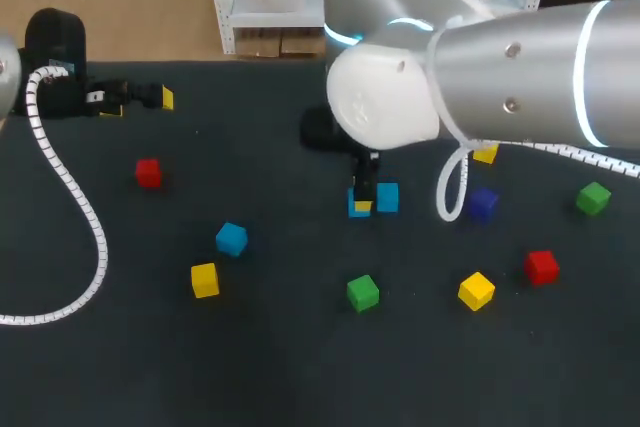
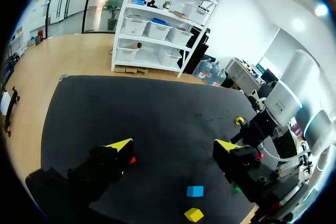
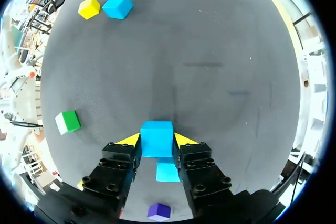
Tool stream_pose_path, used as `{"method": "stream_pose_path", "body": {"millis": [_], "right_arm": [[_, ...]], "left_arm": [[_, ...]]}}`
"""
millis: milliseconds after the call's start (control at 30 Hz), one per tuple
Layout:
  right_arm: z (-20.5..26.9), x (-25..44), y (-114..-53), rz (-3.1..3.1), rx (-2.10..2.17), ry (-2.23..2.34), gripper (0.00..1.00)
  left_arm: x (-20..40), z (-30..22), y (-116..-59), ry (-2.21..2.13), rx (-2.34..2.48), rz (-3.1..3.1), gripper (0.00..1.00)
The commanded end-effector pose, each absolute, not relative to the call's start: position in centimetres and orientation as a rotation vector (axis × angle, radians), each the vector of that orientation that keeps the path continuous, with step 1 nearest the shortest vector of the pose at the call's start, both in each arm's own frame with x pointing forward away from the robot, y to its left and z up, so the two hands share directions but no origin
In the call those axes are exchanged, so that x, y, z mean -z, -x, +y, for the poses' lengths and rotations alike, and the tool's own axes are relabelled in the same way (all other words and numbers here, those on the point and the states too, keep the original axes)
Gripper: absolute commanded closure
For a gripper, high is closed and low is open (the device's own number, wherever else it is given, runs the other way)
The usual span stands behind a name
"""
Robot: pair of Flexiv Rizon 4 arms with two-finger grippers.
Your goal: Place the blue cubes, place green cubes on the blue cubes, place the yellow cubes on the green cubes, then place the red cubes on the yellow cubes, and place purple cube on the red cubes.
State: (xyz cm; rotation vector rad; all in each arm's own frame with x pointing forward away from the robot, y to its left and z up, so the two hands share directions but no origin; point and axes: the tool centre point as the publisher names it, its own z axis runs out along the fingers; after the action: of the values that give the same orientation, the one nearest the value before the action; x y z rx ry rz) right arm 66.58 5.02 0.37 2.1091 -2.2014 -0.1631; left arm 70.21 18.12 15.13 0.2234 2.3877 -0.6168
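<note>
1. Blue cube (image 3: 156,139) is pinched from both sides by the right gripper (image 3: 157,141), just beside a second blue cube (image 3: 168,172).
2. Left gripper (image 2: 173,148) hangs spread wide, well apart from that second blue cube.

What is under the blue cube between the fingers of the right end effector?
Only the dark table shows around the blue cube; a second blue cube lies beside it. The first cube's underside is hidden.

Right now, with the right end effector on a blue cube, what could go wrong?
The right end effector grips the blue cube close beside a second blue cube; opening or shifting could knock that one. The right arm also blocks part of the head view, so placement is hard to check.
</note>
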Motion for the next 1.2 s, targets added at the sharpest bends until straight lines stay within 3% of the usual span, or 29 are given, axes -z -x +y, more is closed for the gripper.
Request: {"method": "stream_pose_path", "body": {"millis": [33, 1200], "right_arm": [[4.6, -0.4, -67.0, -2.205, 0.18, -2.104, 1.0], [5.1, 0.5, -68.4, -2.249, 0.229, -2.055, 1.0]], "left_arm": [[-15.0, 18.3, -70.2, -0.228, 0.628, 2.38, 0.0], [-15.0, 18.3, -70.2, -0.228, 0.628, 2.38, 0.0]]}}
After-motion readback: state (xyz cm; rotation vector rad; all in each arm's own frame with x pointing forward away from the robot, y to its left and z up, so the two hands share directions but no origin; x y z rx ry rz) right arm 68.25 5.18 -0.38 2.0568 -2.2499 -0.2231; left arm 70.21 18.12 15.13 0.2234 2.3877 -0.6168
